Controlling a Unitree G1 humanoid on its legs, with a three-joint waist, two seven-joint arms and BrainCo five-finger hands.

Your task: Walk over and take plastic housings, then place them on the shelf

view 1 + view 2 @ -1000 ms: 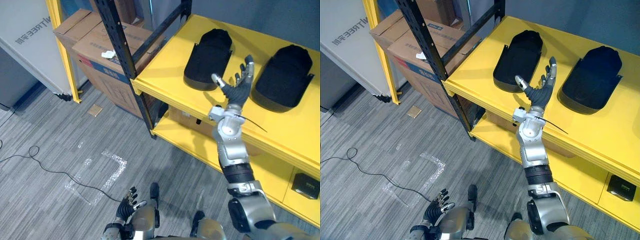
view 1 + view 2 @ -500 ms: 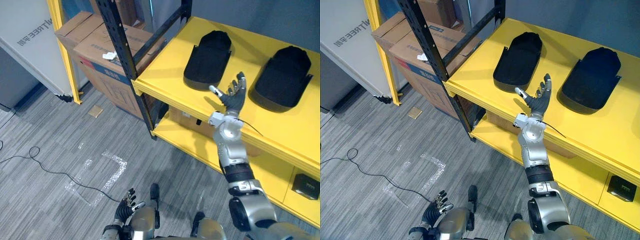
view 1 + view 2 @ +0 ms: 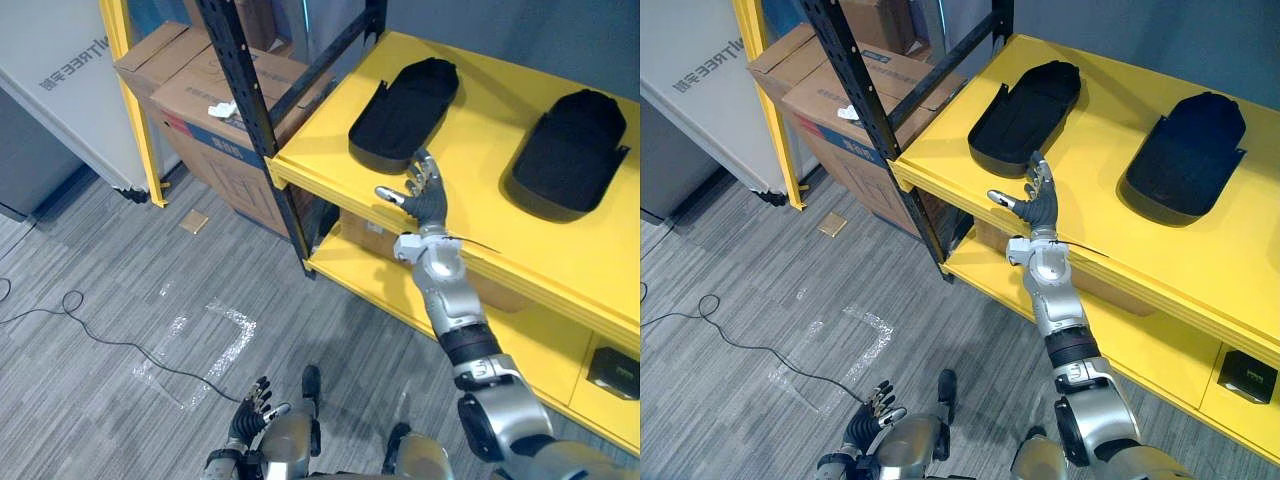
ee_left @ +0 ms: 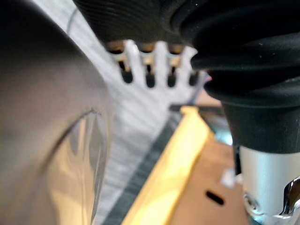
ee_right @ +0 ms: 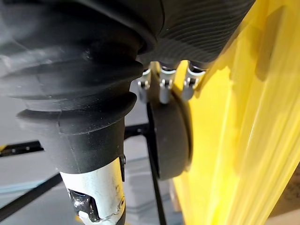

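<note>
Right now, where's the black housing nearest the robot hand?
The black plastic housing lies at the left of the yellow shelf in the left eye view, just beyond the right robot hand.

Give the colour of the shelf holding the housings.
The shelf is yellow, clearest in the left eye view.

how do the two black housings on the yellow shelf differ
The left housing lies nearer the black upright, just past the open right hand; the right housing lies well clear of both. The left housing sits nearer the shelf's front edge than the right housing. Both are black and elongated.
</note>
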